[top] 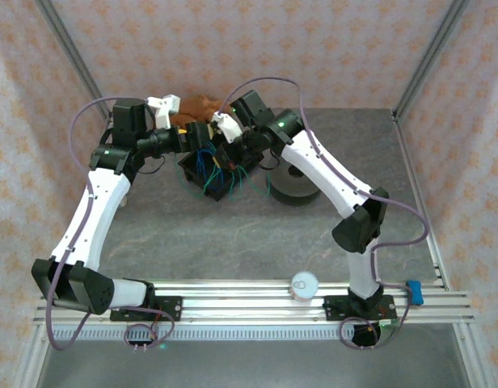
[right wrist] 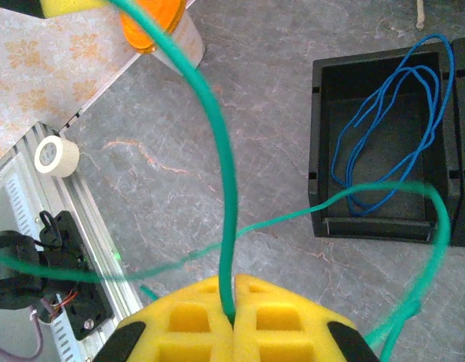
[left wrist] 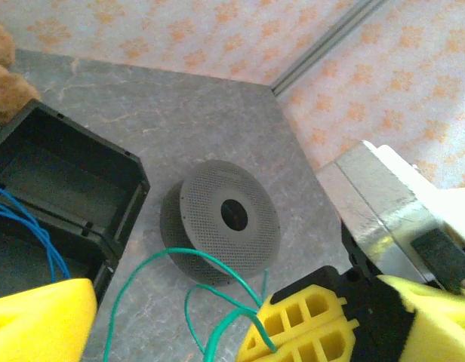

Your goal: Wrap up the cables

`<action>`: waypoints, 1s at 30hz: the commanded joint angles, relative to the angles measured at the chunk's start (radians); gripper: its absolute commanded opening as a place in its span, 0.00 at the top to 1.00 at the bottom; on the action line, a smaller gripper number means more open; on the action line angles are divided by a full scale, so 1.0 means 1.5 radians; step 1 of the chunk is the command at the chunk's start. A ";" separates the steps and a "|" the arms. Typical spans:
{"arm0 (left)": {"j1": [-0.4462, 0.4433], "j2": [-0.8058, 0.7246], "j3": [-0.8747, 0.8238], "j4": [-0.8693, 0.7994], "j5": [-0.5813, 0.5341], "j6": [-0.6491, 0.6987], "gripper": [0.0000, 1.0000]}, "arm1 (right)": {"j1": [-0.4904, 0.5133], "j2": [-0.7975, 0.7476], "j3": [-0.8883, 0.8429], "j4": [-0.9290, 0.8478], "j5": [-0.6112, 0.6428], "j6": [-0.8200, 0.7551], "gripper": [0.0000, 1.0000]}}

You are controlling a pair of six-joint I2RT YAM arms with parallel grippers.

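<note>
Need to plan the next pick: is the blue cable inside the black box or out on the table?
Inside. The right wrist view shows the blue cable looped on the floor of one black box compartment.

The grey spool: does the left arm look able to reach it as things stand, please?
Likely yes, with care. The left gripper is open and the grey spool lies just ahead, but green cable loops cross the way, and the right gripper, shut on that cable, crowds one side.

Grey spool (left wrist: 221,234) on table (top: 233,242), black bin (left wrist: 89,143) beside it, tape roll (top: 304,285)
</note>
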 commanded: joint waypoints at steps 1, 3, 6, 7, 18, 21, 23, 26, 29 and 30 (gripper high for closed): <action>-0.005 0.007 -0.002 0.050 0.055 -0.024 0.19 | 0.012 0.004 0.029 0.001 -0.032 -0.016 1.00; -0.005 0.008 -0.002 0.061 0.061 -0.036 0.29 | 0.013 0.003 0.029 -0.001 -0.028 -0.016 1.00; -0.004 0.006 -0.007 0.080 0.067 -0.052 0.41 | 0.015 0.002 0.025 -0.003 -0.028 -0.017 1.00; -0.004 0.004 -0.008 0.085 0.069 -0.056 0.46 | 0.016 0.001 0.022 -0.002 -0.028 -0.018 1.00; -0.004 0.001 -0.022 0.107 0.060 -0.075 0.97 | 0.023 -0.016 0.000 0.003 -0.022 -0.023 1.00; -0.004 0.000 -0.025 0.118 0.058 -0.085 1.00 | 0.024 -0.026 -0.011 0.008 -0.018 -0.025 1.00; -0.005 -0.001 -0.025 0.119 0.055 -0.087 1.00 | 0.024 -0.031 -0.018 0.012 -0.020 -0.025 1.00; -0.005 -0.002 -0.028 0.124 0.053 -0.090 1.00 | 0.024 -0.037 -0.026 0.018 -0.019 -0.024 1.00; -0.005 -0.003 -0.034 0.132 0.054 -0.097 1.00 | 0.024 -0.043 -0.036 0.026 -0.017 -0.023 1.00; -0.005 -0.003 -0.037 0.135 0.054 -0.099 1.00 | 0.024 -0.046 -0.041 0.029 -0.015 -0.022 1.00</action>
